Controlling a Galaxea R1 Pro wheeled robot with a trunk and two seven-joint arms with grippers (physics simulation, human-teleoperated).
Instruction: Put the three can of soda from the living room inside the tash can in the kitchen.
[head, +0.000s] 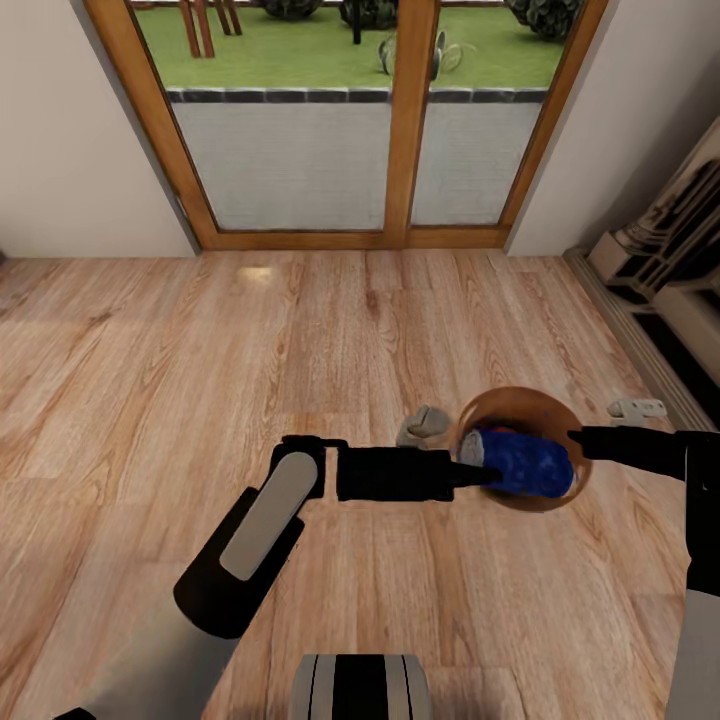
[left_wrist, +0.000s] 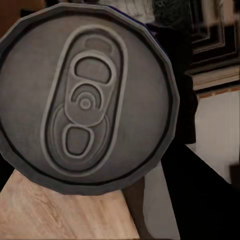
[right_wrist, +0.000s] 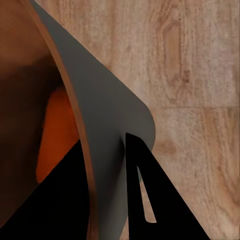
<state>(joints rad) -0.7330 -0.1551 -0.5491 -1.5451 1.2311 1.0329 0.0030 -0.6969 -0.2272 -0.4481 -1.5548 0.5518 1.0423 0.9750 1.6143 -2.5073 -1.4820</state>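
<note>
The blue can of soda (head: 530, 465) lies on its side across the mouth of the coppery-brown trash can (head: 515, 395), which is held above the wood floor. My left gripper (head: 480, 472) is shut on the blue can from the left. In the left wrist view the can's silver top (left_wrist: 87, 100) sits very close to the camera. My right gripper (head: 578, 440) is shut on the bin's right rim. In the right wrist view the bin's wall (right_wrist: 105, 125) runs between the fingers (right_wrist: 145, 200), and an orange can (right_wrist: 57, 135) lies inside. The third can is hidden.
Wood-framed glass doors (head: 400, 120) stand ahead, with open pale wood floor (head: 250, 340) before them. A pale stepped unit (head: 670, 260) lines the right wall. A small grey shape (head: 425, 422) and a pale one (head: 637, 408) show beside the bin.
</note>
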